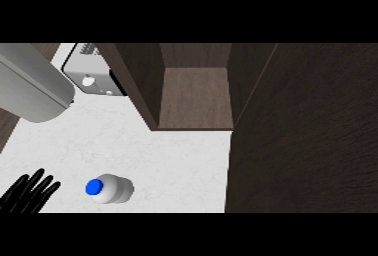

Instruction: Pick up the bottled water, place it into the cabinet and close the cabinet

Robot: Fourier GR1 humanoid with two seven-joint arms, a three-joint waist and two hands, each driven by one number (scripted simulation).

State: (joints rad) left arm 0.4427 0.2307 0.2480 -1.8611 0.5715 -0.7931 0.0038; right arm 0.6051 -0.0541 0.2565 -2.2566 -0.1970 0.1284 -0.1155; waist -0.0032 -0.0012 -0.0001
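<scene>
My left hand (26, 196) at the lower left, fingers spread wide, holding nothing, water bottle (109, 188) upright just beside it on the counter (173, 162), cabinet (196, 97) open beyond.

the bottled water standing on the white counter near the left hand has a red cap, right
No, the cap is blue, not red. The head view shows the bottled water standing on the white counter near the left hand.
</scene>
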